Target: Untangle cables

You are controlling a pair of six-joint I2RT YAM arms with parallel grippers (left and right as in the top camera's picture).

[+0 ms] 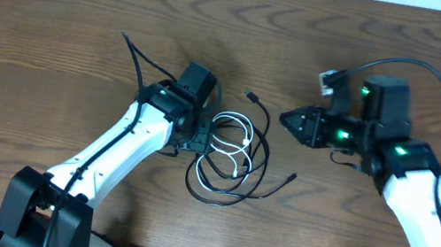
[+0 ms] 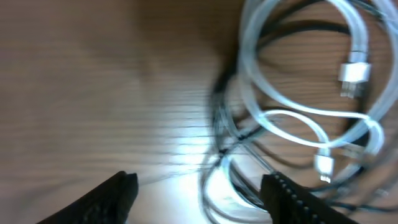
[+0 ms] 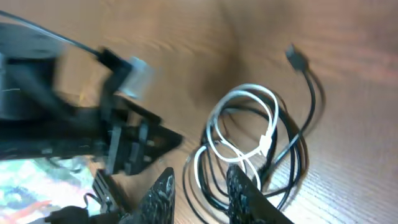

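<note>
While white cable and black cable are coiled together on the table | left gripper is held spread, empty, at coil's 9 o'clock | right gripper is held slightly parted, empty, at 3 o'clock | risk: both cords could be pinched together, so the tangle would be dragged whole.

Even overhead lighting; both wrist views are motion-blurred, with glare on the table.
</note>
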